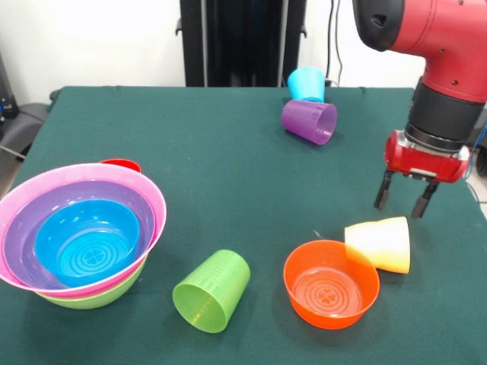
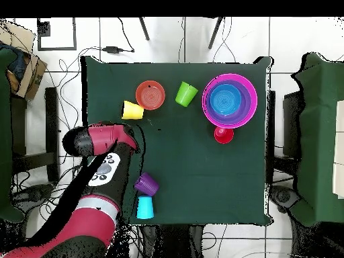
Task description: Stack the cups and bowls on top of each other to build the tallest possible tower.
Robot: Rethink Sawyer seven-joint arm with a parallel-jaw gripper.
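Above the right-hand part of the green tabletop (image 1: 228, 167) in the front view, the gripper (image 1: 403, 199) hangs from the red and black arm (image 1: 445, 68) with its two dark fingers (image 1: 383, 192) pointing straight down and spread apart, released, holding nothing.

Just below it lies the pale yellow cup (image 1: 380, 243) on its side, long axis roughly left to right in that view, its narrower base toward the orange bowl (image 1: 331, 283) and its wide mouth toward the picture's right. The cup touches or overlaps the rim of the orange bowl, which sits upright, mouth up, with its ringed bottom showing inside.

Left of the orange bowl, near but apart, lies the lime green cup (image 1: 211, 290) on its side, its open mouth turned toward the camera and lower left, its base pointing up and right.

Farther left stands the tower (image 1: 80, 232): a pink bowl (image 1: 30, 194) nested in a lime green bowl (image 1: 95, 295), with a purple bowl (image 1: 30, 228) and a blue bowl (image 1: 87, 242) inside it, all mouth up. A small red object (image 1: 122, 163) peeks out behind its rim.

At the far side of the tabletop lie the purple cup (image 1: 310, 120) and the light blue cup (image 1: 307, 84), both on their sides and touching, the purple one's mouth facing right and toward the camera.
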